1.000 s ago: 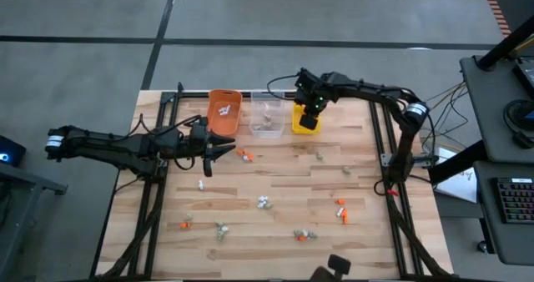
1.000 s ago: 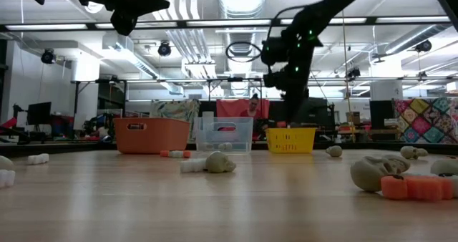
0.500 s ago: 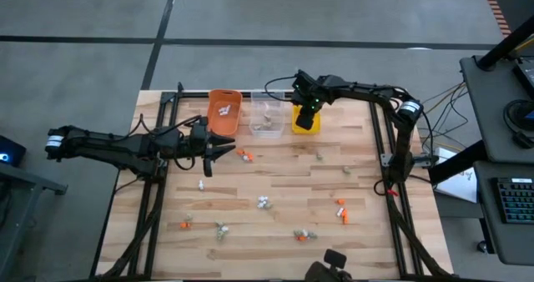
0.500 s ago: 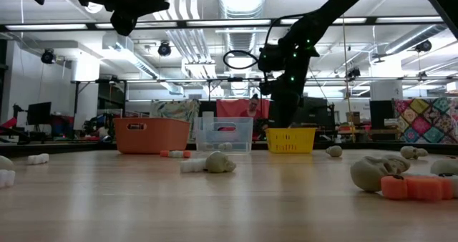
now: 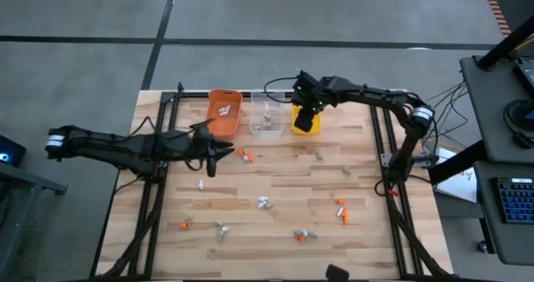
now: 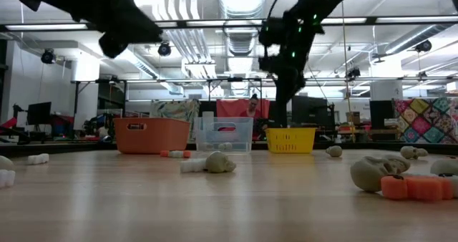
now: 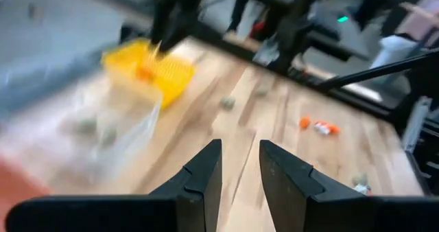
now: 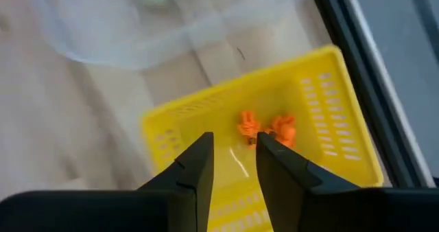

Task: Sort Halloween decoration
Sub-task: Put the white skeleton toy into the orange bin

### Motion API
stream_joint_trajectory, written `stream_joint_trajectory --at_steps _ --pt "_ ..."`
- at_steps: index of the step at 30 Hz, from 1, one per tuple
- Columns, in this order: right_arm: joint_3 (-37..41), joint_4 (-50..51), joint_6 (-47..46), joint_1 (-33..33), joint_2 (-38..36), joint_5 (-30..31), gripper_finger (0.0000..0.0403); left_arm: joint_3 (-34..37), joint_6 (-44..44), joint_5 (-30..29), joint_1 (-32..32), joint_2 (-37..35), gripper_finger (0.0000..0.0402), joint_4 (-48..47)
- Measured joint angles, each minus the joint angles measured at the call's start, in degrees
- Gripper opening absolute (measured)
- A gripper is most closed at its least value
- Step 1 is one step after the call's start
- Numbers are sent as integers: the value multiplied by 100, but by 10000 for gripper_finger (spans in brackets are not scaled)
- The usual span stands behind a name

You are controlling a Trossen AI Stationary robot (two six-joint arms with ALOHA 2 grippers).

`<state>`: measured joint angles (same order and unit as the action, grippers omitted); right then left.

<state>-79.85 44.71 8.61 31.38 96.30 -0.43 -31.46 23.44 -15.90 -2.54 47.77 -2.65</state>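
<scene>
Halloween decoration point(image 8: 266, 129) (two orange) lies in yellow bin point(image 8: 336, 115) beneath parted, empty right pincer point(image 8: 233, 165).

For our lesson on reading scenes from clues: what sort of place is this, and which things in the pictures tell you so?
Probably a robotics lab or workshop. Exposed ceiling pipes and strip lights hang over a large open room, a desk with a keyboard and cables stands beside the wooden table, and two robot arms are mounted on a metal frame.

trinkets point(image 8: 266, 129) in bin point(image 8: 336, 108), others on table point(image 5: 275, 178)
</scene>
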Motion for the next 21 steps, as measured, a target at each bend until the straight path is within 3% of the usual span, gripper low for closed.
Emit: stream_joint_trajectory --at_steps 7,14,21 --pt "254 -9 -355 -699 -901 44 95 -81 1459 -4 -117 364 81 -1041" --pt "877 -447 -964 -1494 -1758 78 95 -449 2935 48 -525 813 81 -2724" --pt "1443 -1002 -1411 -2341 -2186 911 95 -863 4117 197 -1193 1416 81 -3814"
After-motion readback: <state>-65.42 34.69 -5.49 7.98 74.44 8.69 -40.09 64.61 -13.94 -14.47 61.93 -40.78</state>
